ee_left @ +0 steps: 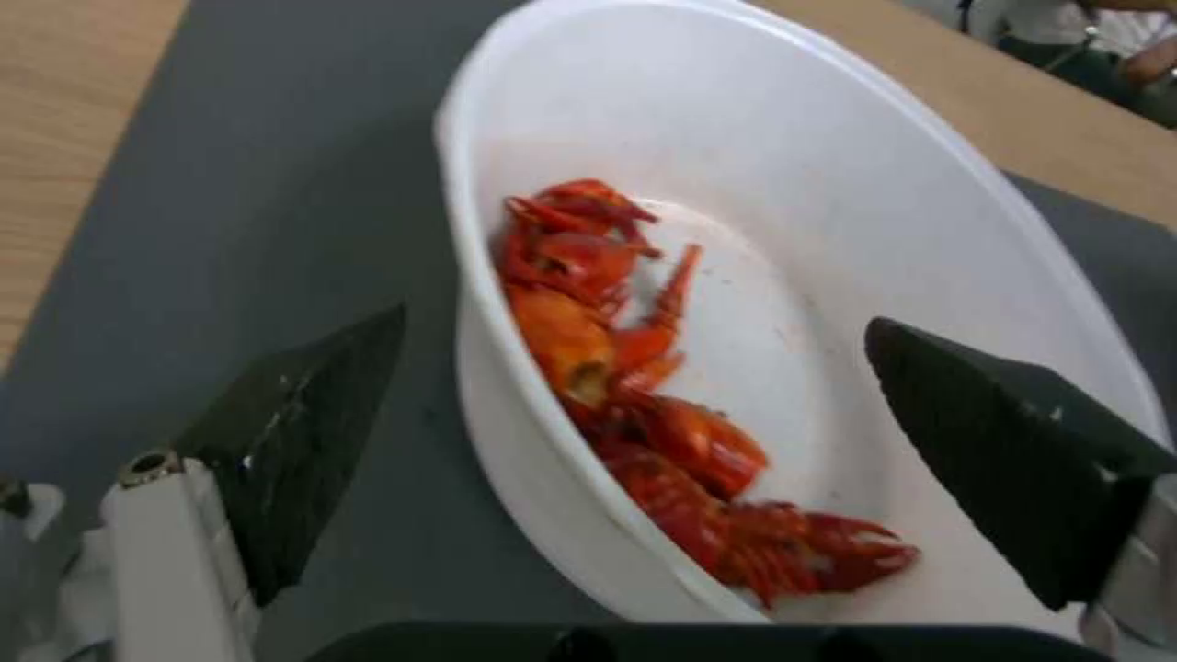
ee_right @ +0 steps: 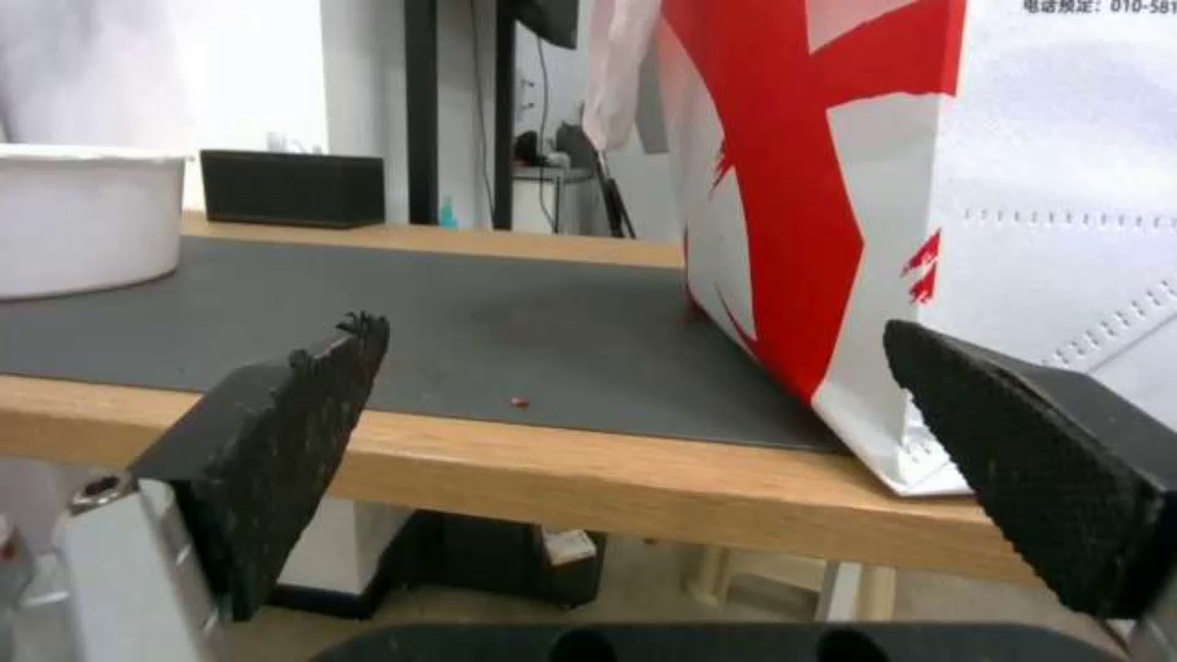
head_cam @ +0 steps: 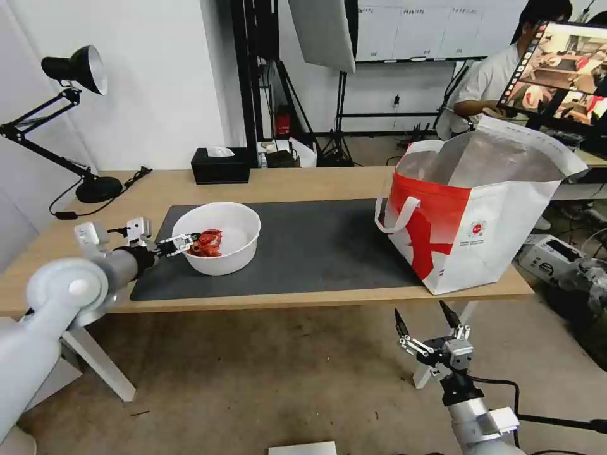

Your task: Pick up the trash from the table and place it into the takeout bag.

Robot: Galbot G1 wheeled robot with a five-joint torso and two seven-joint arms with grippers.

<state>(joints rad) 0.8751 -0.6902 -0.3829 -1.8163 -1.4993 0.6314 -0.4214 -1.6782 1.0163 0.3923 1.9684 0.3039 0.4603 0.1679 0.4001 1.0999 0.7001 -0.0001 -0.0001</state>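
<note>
The trash in sight is a white round bowl (head_cam: pixel 221 235) holding red scraps (head_cam: pixel 207 242), on the left part of the dark mat (head_cam: pixel 316 246) on the table (head_cam: pixel 284 183). My left gripper (head_cam: pixel 190 242) is open at the bowl's left side. In the left wrist view the rim of the bowl (ee_left: pixel 785 165) runs between the jaws of the left gripper (ee_left: pixel 635 320), one finger outside the wall and one over the inside, near the scraps (ee_left: pixel 613 368). The takeout bag (head_cam: pixel 480 221) stands open at the table's right end. My right gripper (head_cam: pixel 420 309) hangs open in front of the front edge, facing the bag (ee_right: pixel 834 184).
A black tissue box (head_cam: pixel 220 165) sits at the table's back edge and a black desk lamp (head_cam: pixel 95 183) at the back left. A tiny red crumb (ee_right: pixel 520 401) lies on the mat near the front edge. A person sits behind the bag at a screen (head_cam: pixel 563 69).
</note>
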